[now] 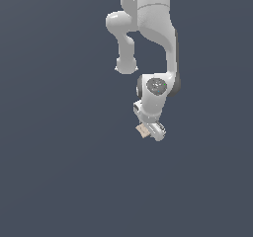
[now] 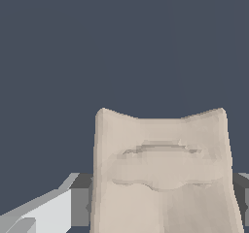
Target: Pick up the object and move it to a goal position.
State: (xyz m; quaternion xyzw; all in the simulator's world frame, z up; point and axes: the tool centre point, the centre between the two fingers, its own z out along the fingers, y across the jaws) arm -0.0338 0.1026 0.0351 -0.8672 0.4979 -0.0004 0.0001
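The object (image 1: 143, 131) is a tiny beige-tan blocky piece sitting at the tip of the white gripper (image 1: 147, 131), on the side toward the exterior view's left. In the wrist view the object (image 2: 160, 169) looms large and close, with two raised corners and a dip between them. A grey-white finger (image 2: 53, 208) presses against one side of it, and a sliver of the other finger (image 2: 243, 193) shows on the opposite side. The gripper (image 2: 163, 203) is shut on the object. The arm hangs down from the top of the exterior view.
A plain dark blue-grey ground (image 1: 59, 172) fills both views. No goal marker, container or other item shows. The arm's shoulder bulges toward the exterior view's left above the wrist.
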